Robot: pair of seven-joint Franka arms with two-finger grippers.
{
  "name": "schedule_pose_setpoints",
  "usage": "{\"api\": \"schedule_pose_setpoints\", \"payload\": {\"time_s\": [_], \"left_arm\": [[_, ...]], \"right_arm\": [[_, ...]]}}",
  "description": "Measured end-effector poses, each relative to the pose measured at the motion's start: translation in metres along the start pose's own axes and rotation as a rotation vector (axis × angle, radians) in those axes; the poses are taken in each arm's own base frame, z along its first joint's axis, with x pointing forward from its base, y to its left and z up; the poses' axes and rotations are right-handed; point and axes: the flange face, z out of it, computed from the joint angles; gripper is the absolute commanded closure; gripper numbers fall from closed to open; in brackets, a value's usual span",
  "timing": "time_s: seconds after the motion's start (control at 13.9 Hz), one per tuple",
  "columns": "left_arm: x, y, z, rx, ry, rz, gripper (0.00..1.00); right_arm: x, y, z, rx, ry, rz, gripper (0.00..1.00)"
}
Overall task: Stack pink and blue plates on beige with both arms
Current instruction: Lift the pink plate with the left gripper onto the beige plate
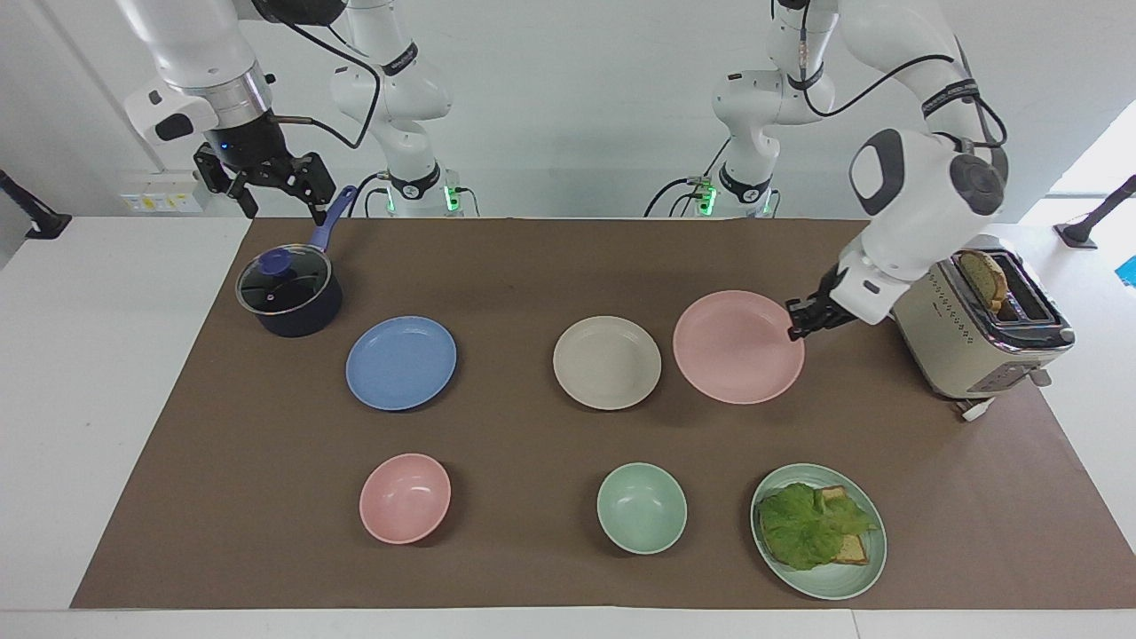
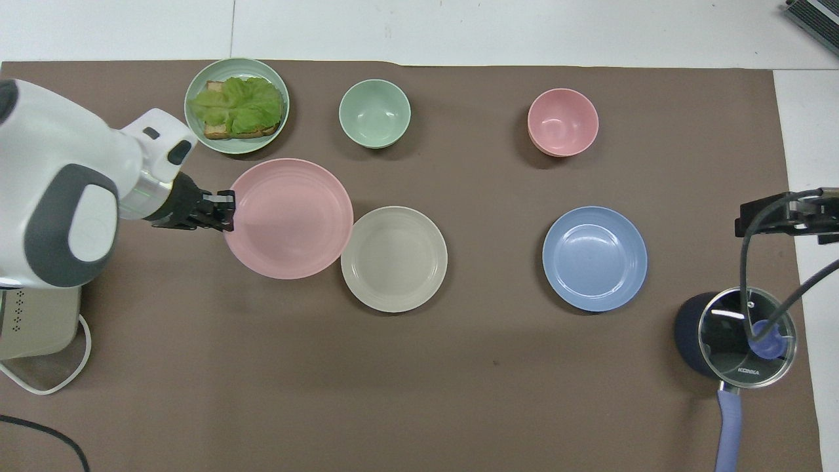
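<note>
The left gripper (image 1: 792,325) is clamped on the rim of the pink plate (image 1: 735,346), its fingers closed on the edge at the plate's right side in the facing view. The plate is lifted off the tabletop (image 1: 532,266) and hangs right of centre in that view, its rim just beside the beige plate (image 1: 607,362). In the overhead view the pink plate (image 2: 288,217) sits left of centre and its edge just laps the rim of the beige plate (image 2: 394,258) (seen from above only, so no contact can be read from it), with the left gripper (image 2: 226,211) at the plate's left edge.

The beige plate lies flat at the middle of the frame. The blue plate (image 1: 401,362) lies flat at centre left of the facing view, well apart from the beige one, near the lidded pot (image 1: 288,293).

The right gripper (image 1: 266,182) hangs in the upper left of the facing view, high above the tabletop, fingers spread open and holding nothing.
</note>
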Motion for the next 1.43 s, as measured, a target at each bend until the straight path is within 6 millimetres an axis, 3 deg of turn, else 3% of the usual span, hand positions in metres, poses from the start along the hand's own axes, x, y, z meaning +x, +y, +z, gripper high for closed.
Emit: {"api": "schedule_pose_setpoints", "payload": {"time_s": [0.14,0.65,0.86,1.43], "left_arm": [[-0.012,0.035,0.012,0.006,0.005,-0.025,1.00],[-0.042,0.086,0.087,0.008,0.081,-0.017,1.00],[-0.054,0.093,0.111,0.015,0.078,0.005,1.00],[-0.071,0.098,0.141,0.014,0.106,0.033,1.00]], "right_arm": [[0.000,0.000,0.000,0.000,0.000,0.000,0.00],[0.000,0.000,0.000,0.000,0.000,0.000,0.00],[0.000,0.000,0.000,0.000,0.000,0.000,0.00],[0.000,0.000,0.001,0.000,-0.002,0.000,0.00]]}}
